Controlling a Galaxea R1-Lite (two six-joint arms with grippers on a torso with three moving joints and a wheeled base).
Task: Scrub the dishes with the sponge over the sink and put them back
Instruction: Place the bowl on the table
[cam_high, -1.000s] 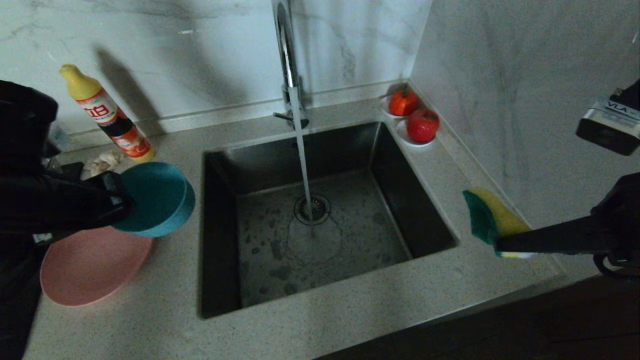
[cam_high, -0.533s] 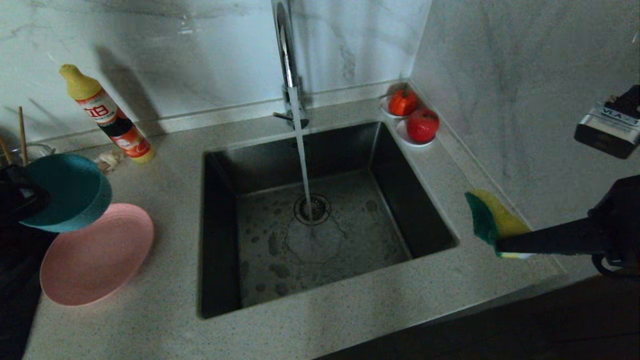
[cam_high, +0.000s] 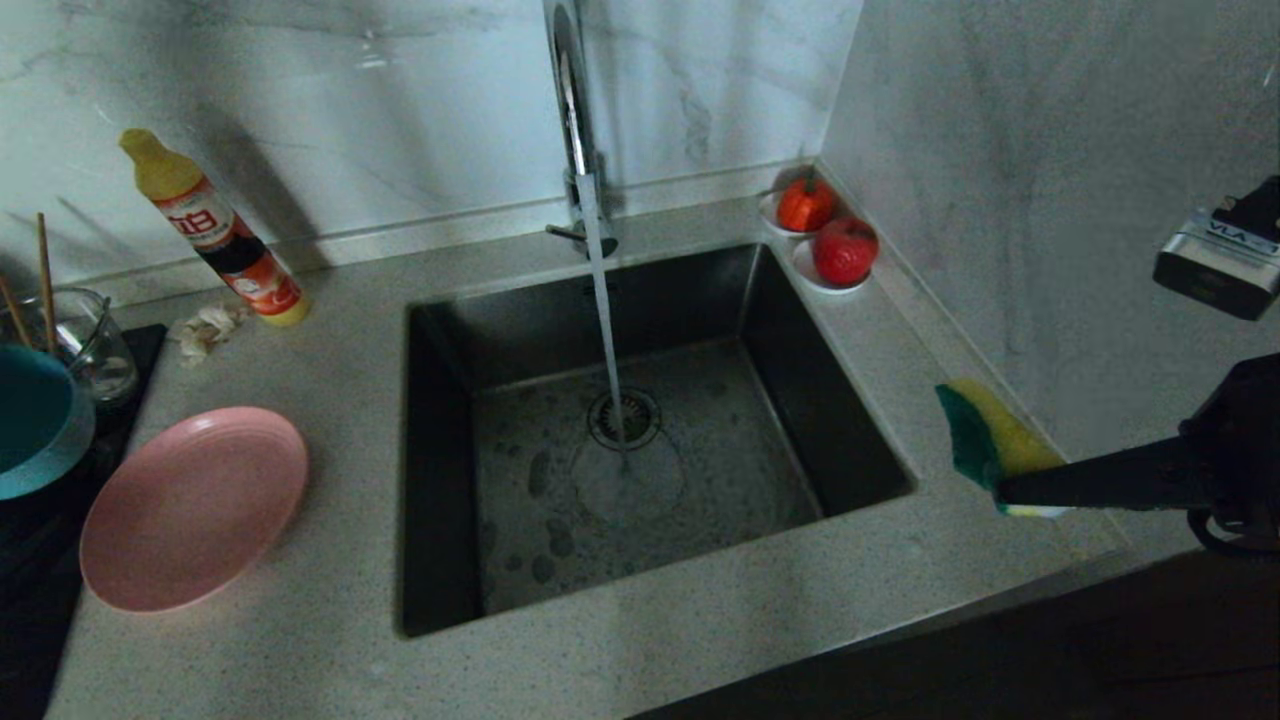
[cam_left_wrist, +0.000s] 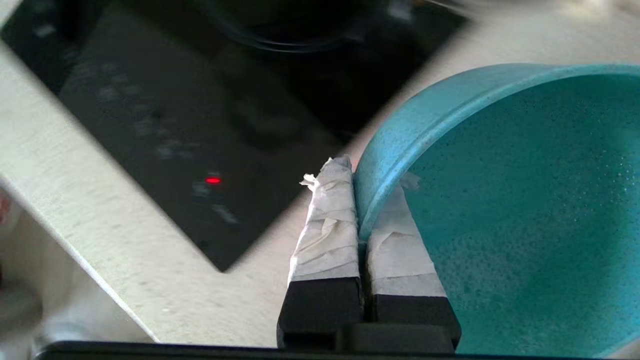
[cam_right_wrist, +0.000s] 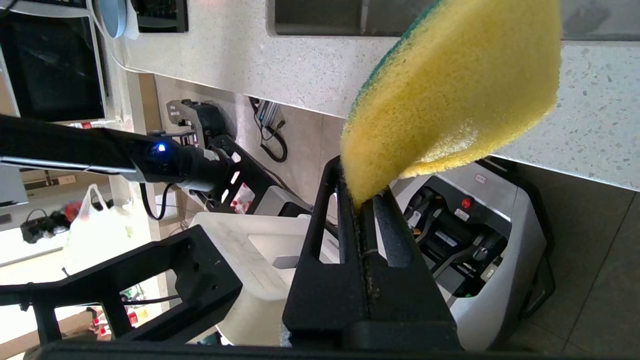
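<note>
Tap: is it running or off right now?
Running. A steady stream falls from the tap onto the drain of the sink.

My left gripper (cam_left_wrist: 361, 200) pinches the teal bowl (cam_left_wrist: 520, 210) by its rim, off at the far left above the black cooktop. The pink plate (cam_high: 193, 506) lies flat on the counter left of the sink (cam_high: 640, 440), where tap water hits the drain. My right gripper (cam_right_wrist: 367, 197) holds the yellow-and-green sponge (cam_high: 985, 437) above the counter right of the sink.

Sink (cam_high: 655, 440) set in the middle of the counter (cam_high: 330, 640), tap (cam_high: 575, 120) behind it; plate (cam_high: 190, 505) on the counter to its left, bowl (cam_high: 35, 420) further left above the cooktop (cam_left_wrist: 165, 125). Bottle (cam_high: 215, 235) and cloth wad (cam_high: 205, 328) behind the plate, glass pot (cam_high: 90, 345) beside the bowl. Two fruits on saucers (cam_high: 825, 235) at the back right corner; sponge (cam_high: 985, 435) above the counter right of the sink
</note>
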